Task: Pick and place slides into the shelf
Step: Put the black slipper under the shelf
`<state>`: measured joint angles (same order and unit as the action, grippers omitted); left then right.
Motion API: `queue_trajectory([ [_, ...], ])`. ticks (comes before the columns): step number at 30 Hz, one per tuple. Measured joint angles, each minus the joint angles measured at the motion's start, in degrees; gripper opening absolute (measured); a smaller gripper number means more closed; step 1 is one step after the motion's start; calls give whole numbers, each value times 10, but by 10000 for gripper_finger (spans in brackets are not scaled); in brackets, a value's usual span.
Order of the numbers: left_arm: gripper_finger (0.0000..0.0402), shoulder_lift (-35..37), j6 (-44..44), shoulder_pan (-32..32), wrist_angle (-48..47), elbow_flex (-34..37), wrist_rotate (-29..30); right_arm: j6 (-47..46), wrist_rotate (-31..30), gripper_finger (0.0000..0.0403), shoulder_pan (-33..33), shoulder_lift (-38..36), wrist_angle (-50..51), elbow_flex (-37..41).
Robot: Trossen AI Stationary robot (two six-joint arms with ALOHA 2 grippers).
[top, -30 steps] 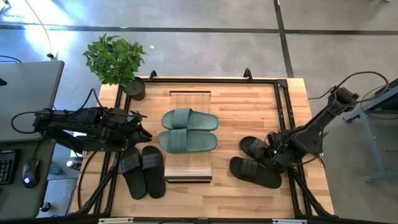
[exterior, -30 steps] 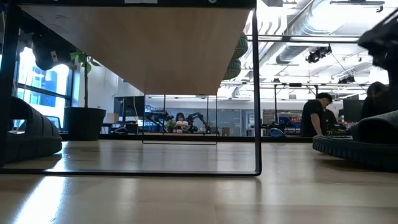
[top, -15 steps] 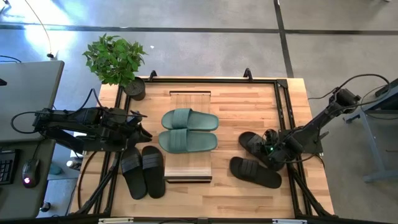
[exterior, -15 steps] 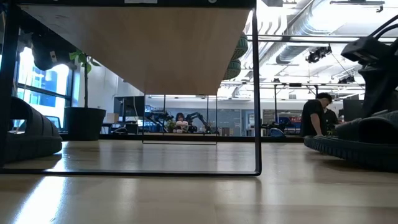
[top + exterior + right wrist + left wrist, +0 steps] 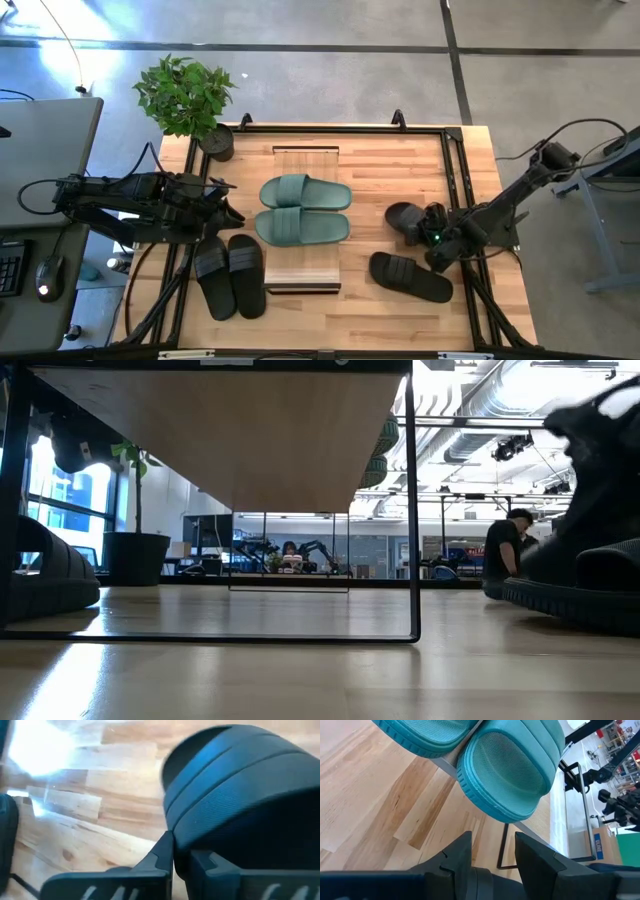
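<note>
Two sage green slides (image 5: 302, 210) lie side by side on the shelf (image 5: 305, 155), their toe ends showing large in the left wrist view (image 5: 510, 775). A black pair (image 5: 230, 275) lies left of the shelf's near end. My left gripper (image 5: 228, 215) hovers open just left of the green slides, holding nothing. At the right, one black slide (image 5: 410, 278) lies flat on the table. My right gripper (image 5: 432, 238) is shut on the other black slide (image 5: 404, 218), which is tipped up beside it. My right gripper pinches the black slide between its two fingers (image 5: 162, 857) at the edge of the wide strap (image 5: 200, 827). The fingers come low from the table's right side. The slide stands tilted, one end raised (image 5: 600, 450); whether any part touches the table I cannot tell.
A potted plant (image 5: 190, 100) stands at the table's far left corner. The shelf's thin black leg (image 5: 412, 510) and plank underside (image 5: 230, 430) fill the low view. Bare wood lies between the shelf and the right slides. A person (image 5: 505, 550) is in the room behind.
The farther black slide on the right has tipped up from lying flat and shifted a little toward the far edge, with my right gripper on it. The nearer black slide has stayed where it was.
</note>
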<state>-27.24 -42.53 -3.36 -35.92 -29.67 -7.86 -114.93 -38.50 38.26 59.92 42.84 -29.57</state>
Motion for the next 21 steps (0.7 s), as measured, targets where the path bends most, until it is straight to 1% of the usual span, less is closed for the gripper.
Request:
queue_trajectory([
  [2,134,0,-5,0,0,0,0,54,-18,3,-1,-12,4,-11],
  [6,134,0,-15,0,1,0,13,148,-30,2,-5,-53,28,-26],
  [13,134,0,-34,0,40,0,32,289,-27,1,-36,-179,47,-13],
  [17,134,0,-43,0,72,0,49,386,15,1,-79,-267,39,9],
  [19,134,0,-45,0,87,0,59,439,49,0,-112,-312,20,28],
  [21,134,0,-46,0,103,0,67,507,94,0,-151,-352,-22,60],
])
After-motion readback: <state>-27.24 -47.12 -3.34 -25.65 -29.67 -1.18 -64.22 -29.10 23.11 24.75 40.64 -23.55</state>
